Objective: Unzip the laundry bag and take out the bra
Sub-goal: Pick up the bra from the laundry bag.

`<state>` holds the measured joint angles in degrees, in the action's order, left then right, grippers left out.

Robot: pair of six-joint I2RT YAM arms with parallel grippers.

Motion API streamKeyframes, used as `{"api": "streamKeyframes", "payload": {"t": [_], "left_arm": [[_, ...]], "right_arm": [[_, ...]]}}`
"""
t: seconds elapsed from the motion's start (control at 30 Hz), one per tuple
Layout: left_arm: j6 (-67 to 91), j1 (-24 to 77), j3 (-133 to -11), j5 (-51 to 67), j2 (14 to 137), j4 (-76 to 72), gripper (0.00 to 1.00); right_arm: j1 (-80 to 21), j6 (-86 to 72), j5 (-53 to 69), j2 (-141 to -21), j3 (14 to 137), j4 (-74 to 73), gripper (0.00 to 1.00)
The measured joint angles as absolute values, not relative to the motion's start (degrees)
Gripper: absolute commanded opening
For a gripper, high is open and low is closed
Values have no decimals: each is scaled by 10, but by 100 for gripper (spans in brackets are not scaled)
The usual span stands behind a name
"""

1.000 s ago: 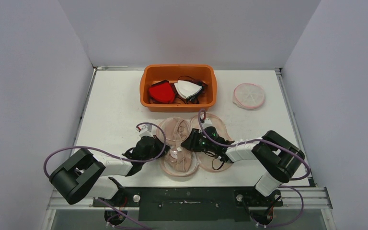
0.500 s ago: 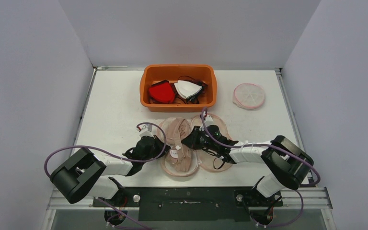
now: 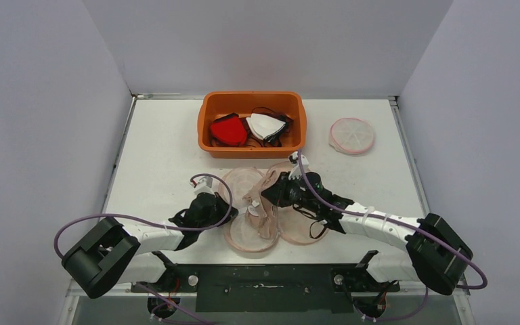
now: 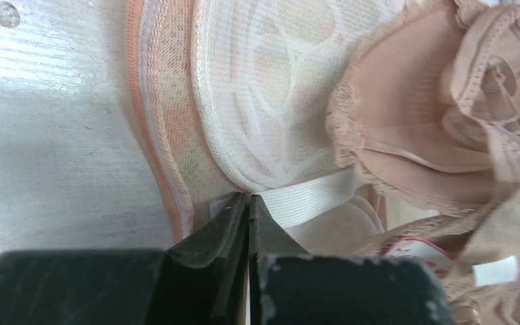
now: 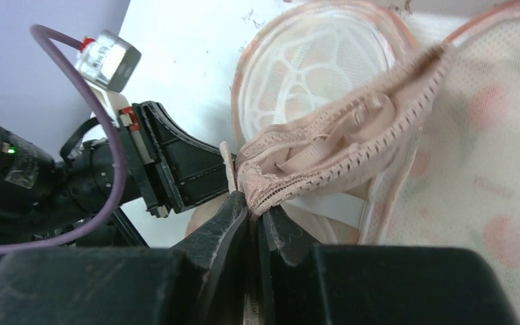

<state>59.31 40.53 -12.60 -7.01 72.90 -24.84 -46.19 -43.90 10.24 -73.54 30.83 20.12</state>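
My left hand (image 4: 248, 200) is clenched tight, its two fingers pressed together on the near edge of the laundry bag (image 4: 169, 135), right where the peach rim meets a white band. From above, that hand (image 3: 225, 215) lies low on the desk (image 3: 156, 156), at the left side of the bag (image 3: 298, 227). The bag lies open in round mesh lobes near the front edge of the desk.

My right hand (image 5: 250, 203) is clamped on the bra (image 5: 325, 156). The jaws pinch the lace border of one cup, and the rest of the beige fabric is bunched up and drapes away from the fingertips across the open mesh (image 5: 487, 135). In the overhead view this hand (image 3: 271, 195) reaches in from the right over the middle of the bag. The bra (image 3: 261, 206) rises from the lobes as a crumpled ridge and is partly lifted, with its lower part touching the bag. Through my left wrist camera the bra (image 4: 406, 122) fills the right side, folded and frilled, just beside the white netting.

Farther back stands an orange bin (image 3: 206, 122) holding a red piece (image 3: 228, 130) and a white piece (image 3: 265, 126) with dark straps. A second round pink mesh bag (image 3: 351, 135) lies closed to the right of the bin, well apart from my hands.
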Motion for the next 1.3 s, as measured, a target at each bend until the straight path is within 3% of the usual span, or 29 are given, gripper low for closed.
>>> {"api": "streamKeyframes", "payload": {"t": [0.37,0.53,0.7,0.8,1.0,1.3], "left_arm": [[593,404,-126,-72,711,-222,0],[594,404,-126,-73,694,-200,5],[595,404,-130,-72,666,-170,19],[597,404,-135,-72,639,-151,37],[602,404,-153,-69,584,-112,55],[605,403,-168,-55,498,-48,61]], "right_arm": [[-457,-413,98,-660,381,110,5],[-438,-404,91,-650,451,84,5],[-405,-398,76,-655,515,76,5],[-384,-399,61,-668,548,77,5],[-341,-422,24,-725,607,113,5],[-326,-473,-32,-838,678,208,5]]}}
